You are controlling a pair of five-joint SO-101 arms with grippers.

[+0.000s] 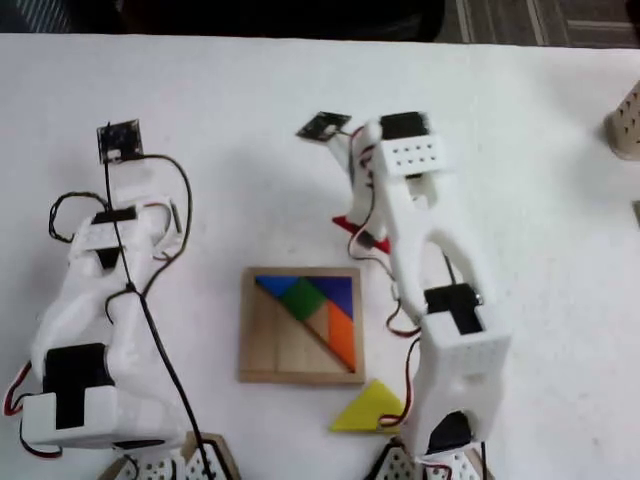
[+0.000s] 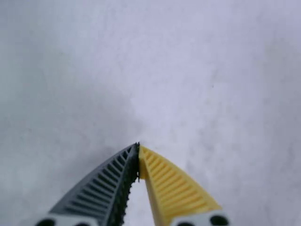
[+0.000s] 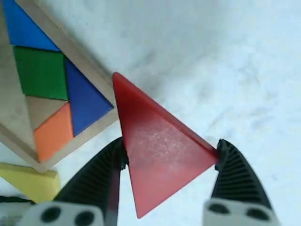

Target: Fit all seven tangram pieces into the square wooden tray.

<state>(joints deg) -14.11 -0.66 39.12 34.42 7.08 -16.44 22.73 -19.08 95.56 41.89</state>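
— Red triangle (image 3: 160, 160): who has it?
— My right fingers (image 3: 233, 172), clamped on two of its edges, just above the tray's (image 1: 300, 376) upper right corner in the high view.
— And its slot?
— Bare wood in the tray's lower left half (my guess), so down-left from me, long edge along the diagonal.
— Left arm?
— My left fingers (image 2: 134, 157) are closed on nothing over bare desk (image 1: 250, 130), far left. The right arm is nearer.

1. The bench (image 1: 250, 120) is white.
2. A square wooden tray (image 1: 300, 377) lies flat near the middle of it.
3. A yellow triangle (image 1: 368, 410) lies just beside one tray corner.
4. A pale thing with holes (image 1: 625, 125) sits at the edge.
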